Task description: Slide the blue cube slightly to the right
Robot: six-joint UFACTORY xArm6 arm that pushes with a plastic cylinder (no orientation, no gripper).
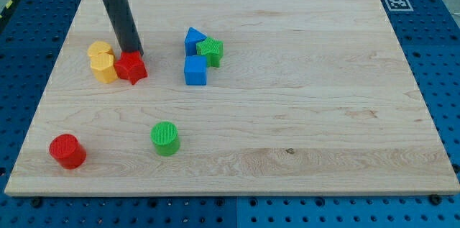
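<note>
My tip was a plain rod end with no jaws, so it held nothing; it stood at the upper left of the wooden board, its very end partly hidden behind the red star block. That red star sat just below the tip toward the view's bottom, touching it or nearly so; I could not tell which. Just to the tip's left lay two yellow blocks: a yellow block whose shape I could not settle, pressed against the star, and a yellow block of rounder outline right above it.

To the tip's right, some way off, the blue cube rested slightly lower in the view than the tip. Above the cube sat a blue block with a pointed top, and beside that, toward the view's right, a green star block, the three close together.

Well below the tip stood a green cylinder. Farther, toward the board's lower left corner, stood a red cylinder. Farthest away, off the board's top right corner, a black-and-white marker tag lay on the blue perforated table.
</note>
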